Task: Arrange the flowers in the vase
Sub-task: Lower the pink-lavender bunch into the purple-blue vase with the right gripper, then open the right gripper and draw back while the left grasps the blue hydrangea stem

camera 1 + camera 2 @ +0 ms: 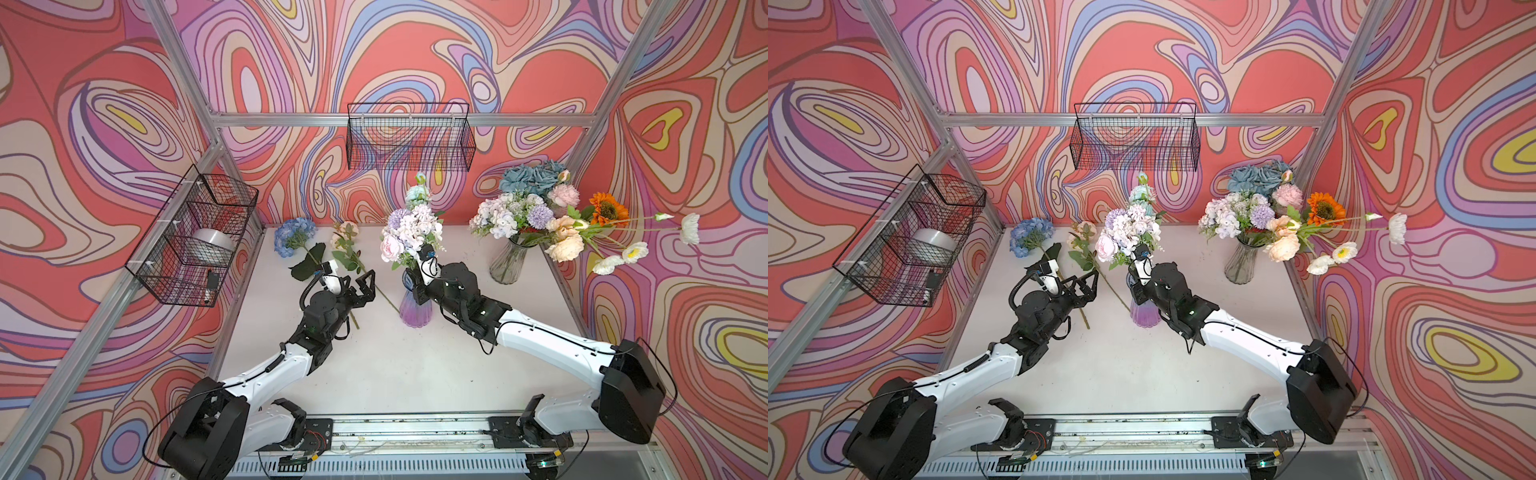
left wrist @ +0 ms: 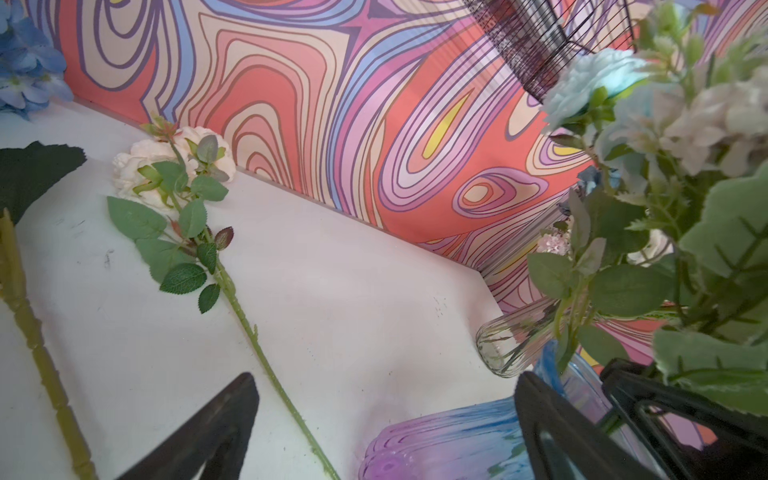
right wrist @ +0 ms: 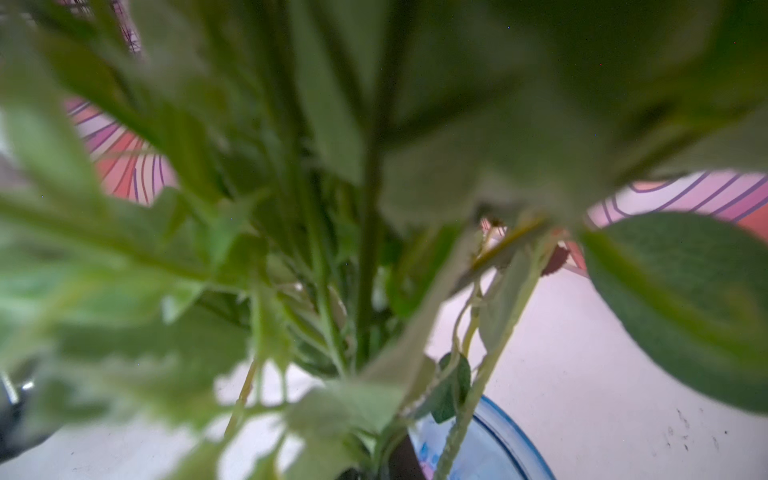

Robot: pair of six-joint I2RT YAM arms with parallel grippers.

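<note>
Left wrist view shows the left gripper (image 2: 386, 376) spread wide and holding nothing. Its two dark fingers (image 2: 224, 419) stand well apart above the white table (image 2: 332, 291) and touch no flower. The green stem of the peach rose (image 2: 166, 166) lies flat on the table and runs between those fingers, close beside one of them. By the other finger stands the purple vase (image 2: 440, 440), ribbed and turning blue towards the neck.

The right gripper (image 1: 417, 286) is clenched at the neck of that vase, set in among the stems of the bunch of flowers (image 1: 409, 232) standing in it. The right wrist view is filled with blurred green stems and leaves above the vase's blue rim, so I cannot tell whether a stem is pinched between the jaws.

In both top views that bunch, with lilac, pink, white and pale blue blooms, stands upright in the vase near the table's middle. Left of it the peach rose lies with its bloom towards the back wall. Just beside the rose lies the blue hydrangea (image 1: 293, 235), its stem passing under the left arm's wrist.

Well apart on the right, a clear glass vase (image 1: 507, 262) holds a second bunch (image 1: 536, 203) of blue, peach, orange and white blooms, some leaning far out to the right. A back basket (image 1: 409, 137) and a side basket (image 1: 195, 237), both of black wire, hang on the walls.
</note>
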